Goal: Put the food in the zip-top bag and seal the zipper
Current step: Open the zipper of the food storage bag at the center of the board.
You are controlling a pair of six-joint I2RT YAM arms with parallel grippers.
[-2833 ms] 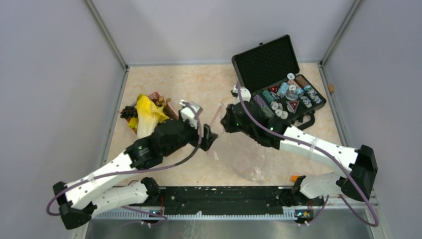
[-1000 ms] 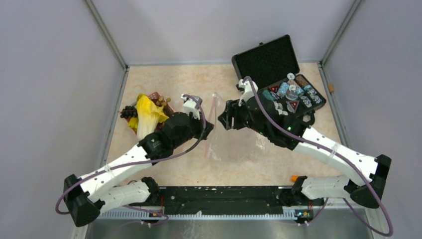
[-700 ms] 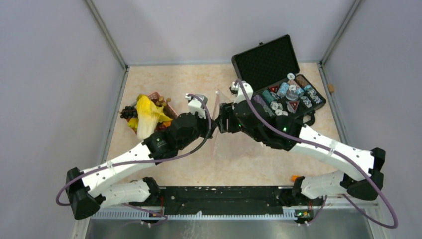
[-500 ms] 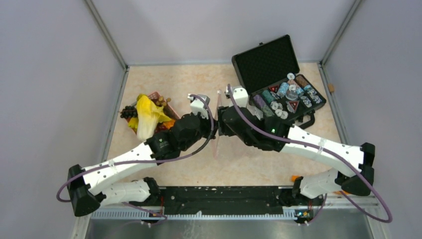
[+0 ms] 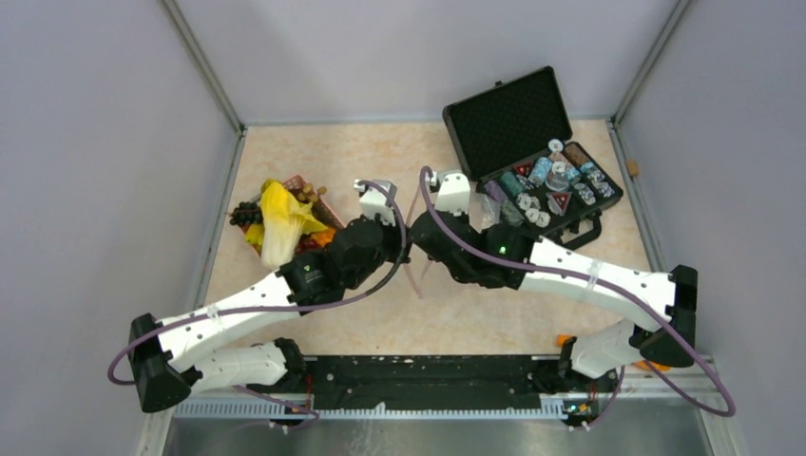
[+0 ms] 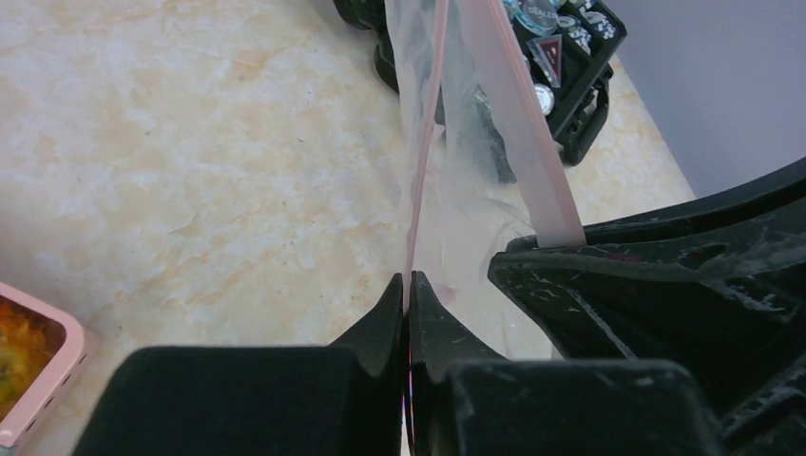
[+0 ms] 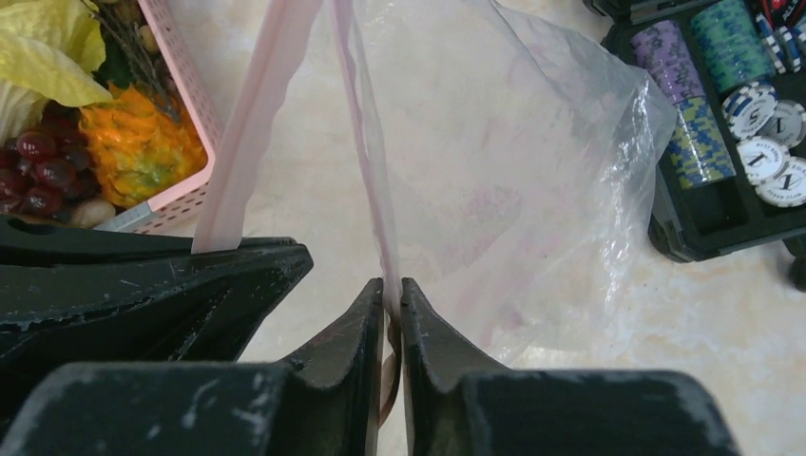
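Note:
The clear zip-top bag hangs off the table between my two arms, mouth up and slightly parted. My left gripper is shut on one pale-pink zipper strip. My right gripper is shut on the other zipper strip. From above, the left gripper and right gripper nearly touch at the table's middle, and only a pink sliver of the bag shows below them. The food, with yellow leaves, dark grapes and an orange piece, lies in the basket at left.
The pink lattice basket stands at the left of the table. An open black case of poker chips sits at the back right, close to the right arm. A small orange thing lies by the right arm's base.
The left arm has moved close to the right gripper, and its jaws have closed on the bag's free lip. The bag has turned from spread out to edge-on.

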